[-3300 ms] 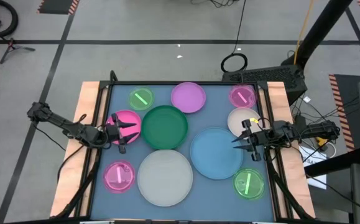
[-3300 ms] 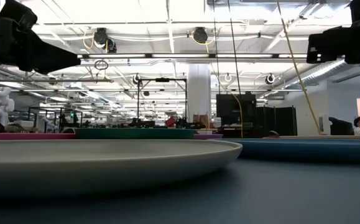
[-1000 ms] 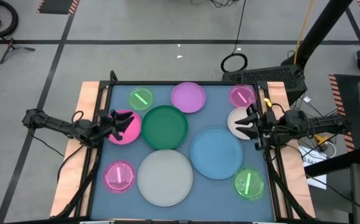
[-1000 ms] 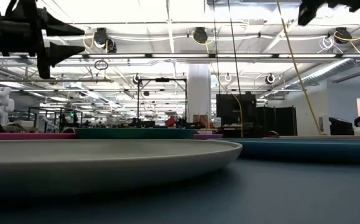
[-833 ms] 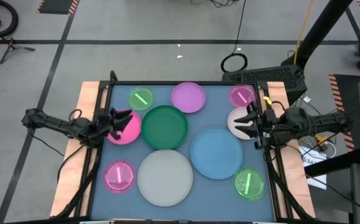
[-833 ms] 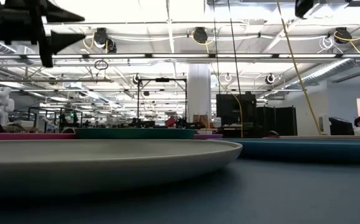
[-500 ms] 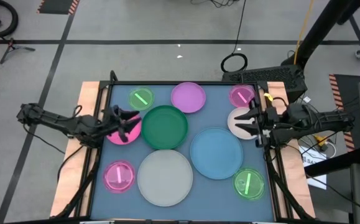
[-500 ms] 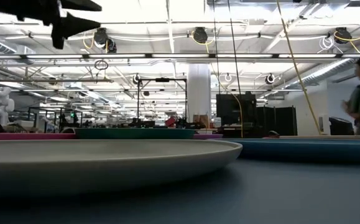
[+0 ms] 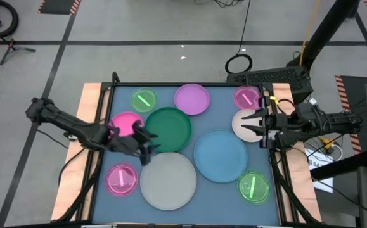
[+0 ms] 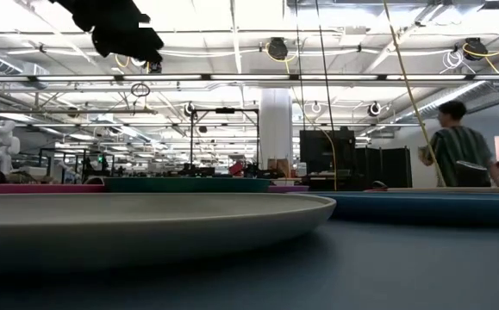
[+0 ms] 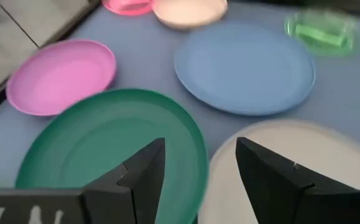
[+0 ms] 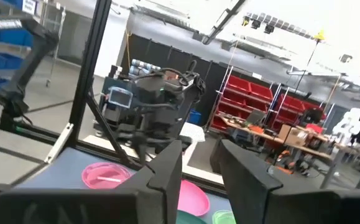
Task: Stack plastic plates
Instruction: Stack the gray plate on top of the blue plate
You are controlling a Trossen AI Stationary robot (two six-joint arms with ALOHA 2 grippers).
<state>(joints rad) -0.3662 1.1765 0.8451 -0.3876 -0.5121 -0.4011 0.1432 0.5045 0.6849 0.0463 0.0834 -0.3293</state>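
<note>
Plates of smooth, shallow plastic lie spread over the blue table (image 9: 221, 95) in the high view: a grey-white plate (image 9: 168, 180) at lower centre, a blue plate (image 9: 220, 156) right of it, a green plate (image 9: 168, 128) above. The left gripper (image 9: 146, 151), jaws spread and empty, hovers between green and grey-white rims. The right gripper (image 9: 251, 125), also spread, sits over a cream plate (image 9: 243, 121) at centre right. The low view shows the grey-white plate's thick rounded rim across the left half. In the left wrist view, a matte lilac plate (image 11: 60, 74) lies upper left.
</note>
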